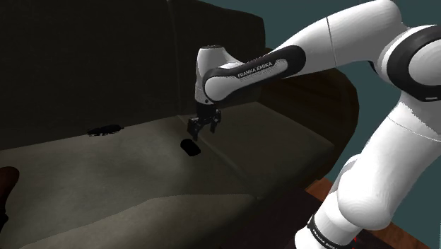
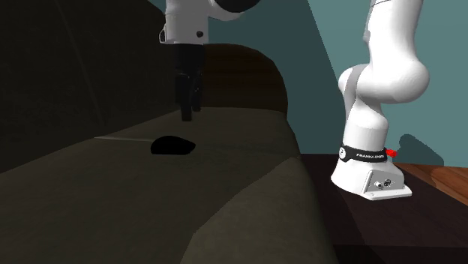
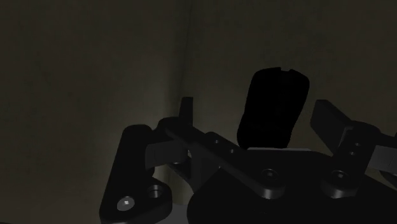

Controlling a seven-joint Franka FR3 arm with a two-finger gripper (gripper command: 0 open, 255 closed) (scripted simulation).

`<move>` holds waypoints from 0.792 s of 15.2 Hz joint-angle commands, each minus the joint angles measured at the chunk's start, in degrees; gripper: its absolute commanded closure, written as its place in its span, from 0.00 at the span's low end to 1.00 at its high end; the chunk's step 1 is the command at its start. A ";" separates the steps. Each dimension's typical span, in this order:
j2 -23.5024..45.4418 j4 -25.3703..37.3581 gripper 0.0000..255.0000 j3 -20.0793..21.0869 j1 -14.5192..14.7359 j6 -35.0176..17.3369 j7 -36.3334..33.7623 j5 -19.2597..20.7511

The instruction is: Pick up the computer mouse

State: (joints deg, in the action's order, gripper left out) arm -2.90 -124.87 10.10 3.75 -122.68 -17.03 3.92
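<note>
Black computer mouse [image 1: 189,147] on the sofa seat cushion [image 1: 106,170], just below the end effector [image 1: 203,129]; fingers [image 3: 327,118] spread, mouse ahead between them, untouched, its long axis crossing their closing line, so width is presented

A home's living room. A dark sofa [image 1: 106,177] takes up most of the scene, with soft seat cushions, a tall backrest [image 1: 106,56] and a rounded armrest [image 2: 247,75] at its right end. Behind it stands a plain teal wall [image 2: 337,37], and right of it lies a reddish wooden floor [image 2: 442,187].
</note>
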 commanded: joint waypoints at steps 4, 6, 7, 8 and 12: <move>10.46 7.77 0.00 1.20 1.39 -2.17 -3.82 3.05; 11.21 7.08 0.00 1.12 1.45 -3.57 -4.08 3.34; 11.59 6.76 0.00 1.09 1.47 -4.27 -4.22 3.49; 11.99 6.44 0.00 1.06 1.48 -4.96 -4.37 3.65; 13.50 5.43 0.00 0.93 1.56 -7.42 -4.91 4.26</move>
State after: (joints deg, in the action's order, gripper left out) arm 10.27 -119.17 11.05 5.28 -129.49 -21.79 8.04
